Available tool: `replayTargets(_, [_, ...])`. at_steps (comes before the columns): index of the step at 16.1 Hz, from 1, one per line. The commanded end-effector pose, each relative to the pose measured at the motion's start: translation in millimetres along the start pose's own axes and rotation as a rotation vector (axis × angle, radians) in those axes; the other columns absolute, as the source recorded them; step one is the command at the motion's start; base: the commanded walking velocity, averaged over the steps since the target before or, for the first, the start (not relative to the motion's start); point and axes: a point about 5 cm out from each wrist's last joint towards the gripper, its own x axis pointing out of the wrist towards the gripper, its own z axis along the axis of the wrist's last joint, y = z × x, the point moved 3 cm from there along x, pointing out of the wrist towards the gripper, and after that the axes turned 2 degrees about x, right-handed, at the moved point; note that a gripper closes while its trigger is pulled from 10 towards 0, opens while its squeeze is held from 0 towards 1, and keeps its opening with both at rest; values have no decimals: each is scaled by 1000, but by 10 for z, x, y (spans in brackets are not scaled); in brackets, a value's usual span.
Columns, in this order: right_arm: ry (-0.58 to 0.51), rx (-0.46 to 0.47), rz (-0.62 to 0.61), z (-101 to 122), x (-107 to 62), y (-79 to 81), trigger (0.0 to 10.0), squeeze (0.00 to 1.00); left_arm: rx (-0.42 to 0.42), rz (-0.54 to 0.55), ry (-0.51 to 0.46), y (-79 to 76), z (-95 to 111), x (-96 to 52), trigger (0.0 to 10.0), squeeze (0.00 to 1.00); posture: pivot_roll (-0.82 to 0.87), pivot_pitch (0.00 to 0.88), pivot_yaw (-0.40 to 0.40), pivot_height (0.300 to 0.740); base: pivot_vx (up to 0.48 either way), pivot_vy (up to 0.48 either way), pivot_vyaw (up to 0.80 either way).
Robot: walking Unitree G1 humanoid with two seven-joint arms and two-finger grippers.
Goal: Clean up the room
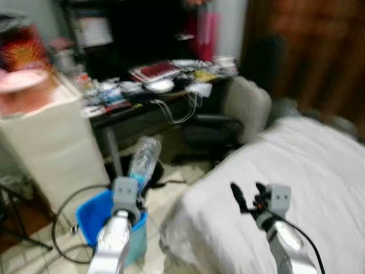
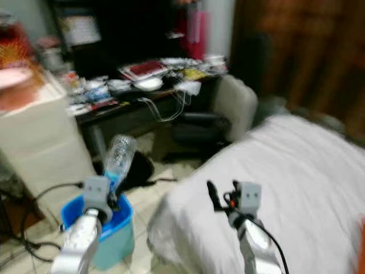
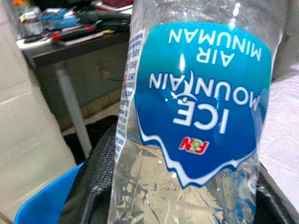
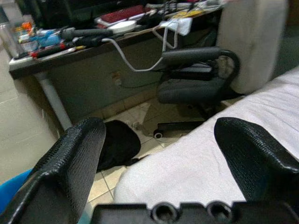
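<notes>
My left gripper (image 1: 136, 181) is shut on a clear plastic water bottle (image 1: 144, 158) with a blue label (image 3: 201, 98), held upside down over a blue bin (image 1: 94, 214) on the floor. In the left wrist view a black finger (image 3: 91, 186) presses against the bottle's side. Over the white bed (image 1: 296, 171), my right gripper (image 1: 248, 194) stands open with nothing between its fingers (image 4: 74, 158).
A cluttered dark desk (image 1: 148, 94) stands behind, with an office chair (image 1: 239, 114) pushed near it. A white cabinet (image 1: 51, 142) is at the left. Cables (image 1: 63, 217) lie on the tiled floor beside the bin. A black object (image 4: 119, 142) lies under the desk.
</notes>
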Motion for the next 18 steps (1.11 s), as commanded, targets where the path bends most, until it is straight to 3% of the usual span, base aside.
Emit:
replayTargets(1, [-15, -6, 31, 40, 62, 90, 10000, 0, 12, 43, -26, 151, 74, 11, 10000, 0, 53, 0, -43, 740, 480, 0, 663])
replayTargets(4, [-6, -15, 44, 33, 83, 113, 10000, 0, 9, 56, -20, 200, 75, 26, 10000, 0, 57, 0, -51, 740, 480, 0, 648])
replayTargets(8, [6, -21, 27, 18, 92, 87, 10000, 0, 17, 45, -2, 206, 49, 70, 10000, 0, 56, 0, -55, 740, 480, 0, 0])
replayTargets(11, [-16, -29, -6, 38, 86, 49, 10000, 0, 28, -19, 17, 207, 46, 183, 10000, 0, 55, 0, -55, 740, 480, 0, 0])
replayTargets(13, [-11, -33, -9, 22, 78, 39, 10000, 0, 12, -42, 64, 186, -9, 248, 10000, 0, 46, 0, -51, 740, 480, 0, 0])
replayTargets(18, [16, -48, 23, -30, 40, 57, 10000, 0, -77, -41, 269, 210, -403, 321, 10000, 0, 14, 0, -70, 740, 0, 0, 0])
